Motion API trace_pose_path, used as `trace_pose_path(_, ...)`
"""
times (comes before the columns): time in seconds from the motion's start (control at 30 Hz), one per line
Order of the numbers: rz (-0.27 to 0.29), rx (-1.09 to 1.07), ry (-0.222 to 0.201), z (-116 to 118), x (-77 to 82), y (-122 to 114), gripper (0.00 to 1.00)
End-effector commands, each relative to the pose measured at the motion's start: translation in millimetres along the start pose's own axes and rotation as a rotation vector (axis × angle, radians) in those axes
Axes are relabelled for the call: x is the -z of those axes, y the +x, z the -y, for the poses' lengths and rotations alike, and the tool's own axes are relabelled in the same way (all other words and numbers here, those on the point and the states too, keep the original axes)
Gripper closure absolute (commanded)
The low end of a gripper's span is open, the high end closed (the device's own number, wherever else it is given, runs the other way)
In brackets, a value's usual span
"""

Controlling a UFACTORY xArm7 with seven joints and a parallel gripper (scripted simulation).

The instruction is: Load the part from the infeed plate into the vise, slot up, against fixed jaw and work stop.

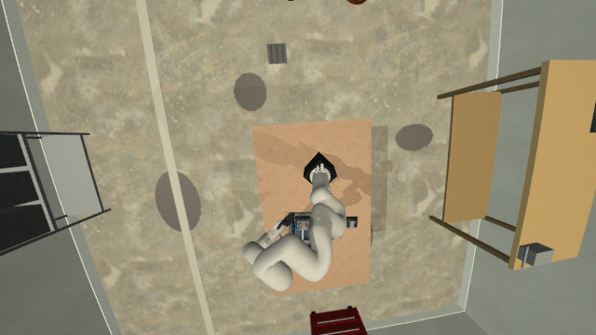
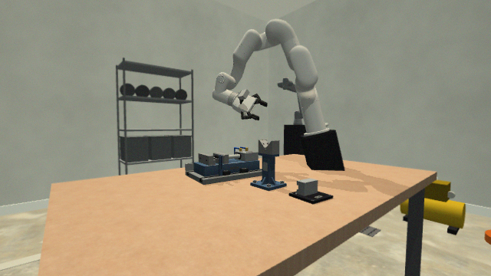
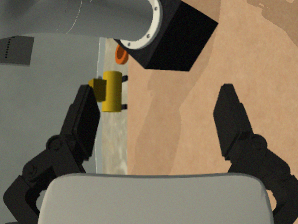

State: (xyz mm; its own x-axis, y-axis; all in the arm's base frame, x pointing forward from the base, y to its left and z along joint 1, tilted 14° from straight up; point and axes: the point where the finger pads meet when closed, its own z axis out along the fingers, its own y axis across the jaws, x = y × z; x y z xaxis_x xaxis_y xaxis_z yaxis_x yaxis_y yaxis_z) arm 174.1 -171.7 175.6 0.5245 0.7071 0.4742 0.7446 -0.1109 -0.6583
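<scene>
Hanging high above the table (image 2: 161,226) with the gripper (image 2: 254,109) spread to its widest and gripping nothing (black fingers framing bare table top and the arm's black pedestal (image 3: 174,32) in the wrist view). Sitting well below and apart from it, the grey part (image 2: 307,187) on its dark infeed plate (image 2: 324,198) near the table's right edge. Standing between that plate and the blue vise (image 2: 222,167), the V-block (image 2: 268,147) on its blue post.
</scene>
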Motion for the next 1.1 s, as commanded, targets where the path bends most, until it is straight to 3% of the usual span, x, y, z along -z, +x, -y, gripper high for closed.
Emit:
trace_pose_path(0.0, 0.005, -0.005, -0.005, -0.9, 1.1, -0.6, 0.00)
trace_pose_path(0.07, 0.005, -0.005, -0.005, -0.9, 1.1, -0.6, 0.00)
trace_pose_path(0.13, 0.131, -0.007, -0.074, -27.3, 11.6, 24.7, 0.00)
trace_pose_path(0.47, 0.131, -0.007, -0.074, -27.3, 11.6, 24.7, 0.00)
trace_pose_path(0.53, 0.257, -0.006, -0.158, -53.6, 20.5, 57.1, 0.00)
trace_pose_path(1.0, 0.257, -0.006, -0.158, -53.6, 20.5, 57.1, 0.00)
trace_pose_path(1.07, 0.375, 0.001, -0.252, -78.6, 25.6, 96.1, 0.00)
